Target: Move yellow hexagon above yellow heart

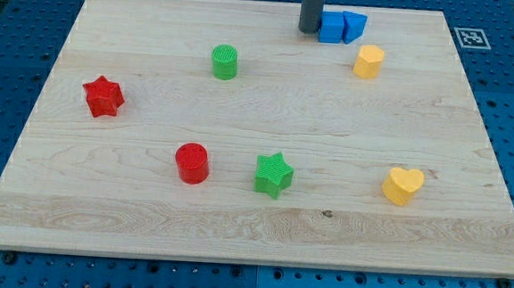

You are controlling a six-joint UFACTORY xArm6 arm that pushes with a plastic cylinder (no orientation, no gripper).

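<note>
1. Yellow hexagon (368, 61) sits near the view's top right on the wooden board (252, 224), upright and clear of every other block.
2. My tip (309, 30) rests at the view's top, left of the hexagon and a little higher up the view — the two are apart, not touching.
3. Between them lie two blue blocks: a blue cube-like block (332, 27) just beside the tip on its right (whether they touch I cannot tell), and a blue wedge-shaped block (354, 26) pressed against that one's right side.
4. The rod is a plain dark shaft with nothing that opens or closes; it has hold of nothing.
5. Yellow heart (403, 185) lies at the view's lower right, well below the hexagon and slightly further right.
6. Elsewhere: a green cylinder (224, 62) left of the tip, a red star (103, 96) at the view's left, a red cylinder (191, 162) and a green star (274, 174) near each other in the lower middle — all well apart from the hexagon.
</note>
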